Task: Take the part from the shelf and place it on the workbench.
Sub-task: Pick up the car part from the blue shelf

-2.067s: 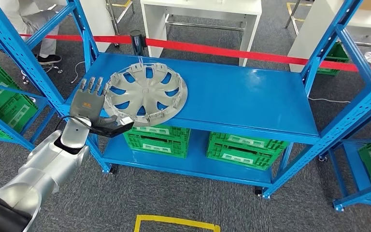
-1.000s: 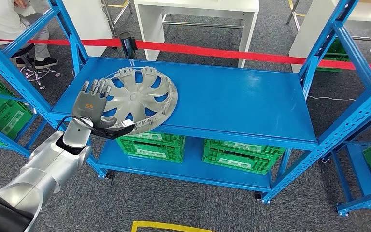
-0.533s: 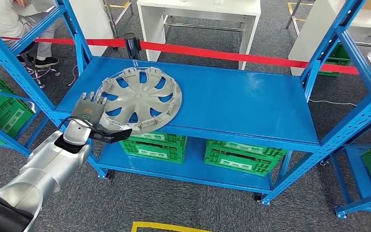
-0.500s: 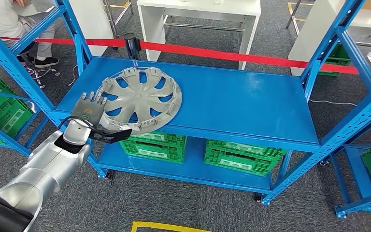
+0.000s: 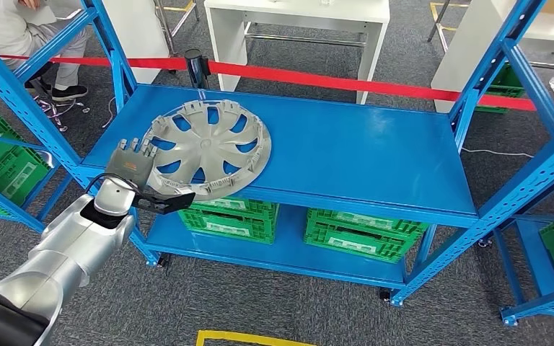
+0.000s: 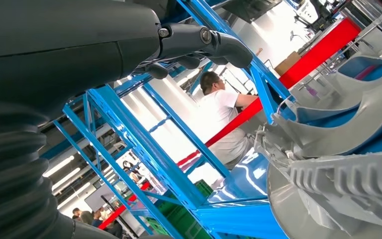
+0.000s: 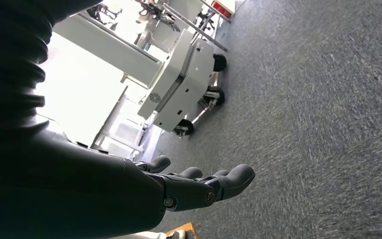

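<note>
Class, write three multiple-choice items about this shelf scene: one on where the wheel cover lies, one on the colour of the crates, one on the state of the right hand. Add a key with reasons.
1. Where does the wheel cover lie?
A. top shelf
B. floor
C. white table

2. What colour are the crates under it?
A. red
B. green
C. yellow

3. How is the right hand?
A. holding the cover
B. holding a crate
C. open, holding nothing

Key: 1 A, it rests on the blue top shelf by the left hand; 2 B, both are green; 3 C, its fingers are spread above carpet.
</note>
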Motion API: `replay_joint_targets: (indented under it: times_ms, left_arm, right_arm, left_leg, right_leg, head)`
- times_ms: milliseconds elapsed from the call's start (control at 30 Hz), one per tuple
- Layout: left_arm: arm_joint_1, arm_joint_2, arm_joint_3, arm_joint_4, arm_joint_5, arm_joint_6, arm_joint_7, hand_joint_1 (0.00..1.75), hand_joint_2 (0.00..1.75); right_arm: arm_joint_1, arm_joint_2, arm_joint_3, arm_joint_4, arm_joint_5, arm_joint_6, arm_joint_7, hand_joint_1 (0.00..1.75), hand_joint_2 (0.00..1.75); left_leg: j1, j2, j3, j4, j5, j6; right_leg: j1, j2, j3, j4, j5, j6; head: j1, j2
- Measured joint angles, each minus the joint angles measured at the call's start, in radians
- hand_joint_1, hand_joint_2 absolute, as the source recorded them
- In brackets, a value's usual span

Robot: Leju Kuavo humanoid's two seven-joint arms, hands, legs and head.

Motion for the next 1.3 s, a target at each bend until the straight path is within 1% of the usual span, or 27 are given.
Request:
replay_joint_targets:
  times_ms: [367, 1300]
  left_arm:
    - [0.001, 0.000, 0.006, 0.000, 0.004, 0.037, 0.002, 0.00, 1.75]
    - [0.008, 0.003, 0.015, 0.000, 0.010, 0.058, -0.018, 0.00, 1.75]
  right_arm:
    - [-0.001, -0.002, 0.000, 0.000, 0.009, 0.000, -0.010, 0.00, 1.75]
    - [-0.001, -0.005, 0.000, 0.000, 0.020, 0.000, -0.015, 0.00, 1.75]
  left_leg:
    - [0.000, 0.000, 0.000, 0.000, 0.000, 0.000]
    - [0.000, 0.000, 0.000, 0.000, 0.000, 0.000]
  right_leg:
    - [0.000, 0.000, 0.000, 0.000, 0.000, 0.000]
    - [0.000, 0.000, 0.000, 0.000, 0.000, 0.000]
  head:
    - [0.000, 0.000]
    - [0.000, 0.000]
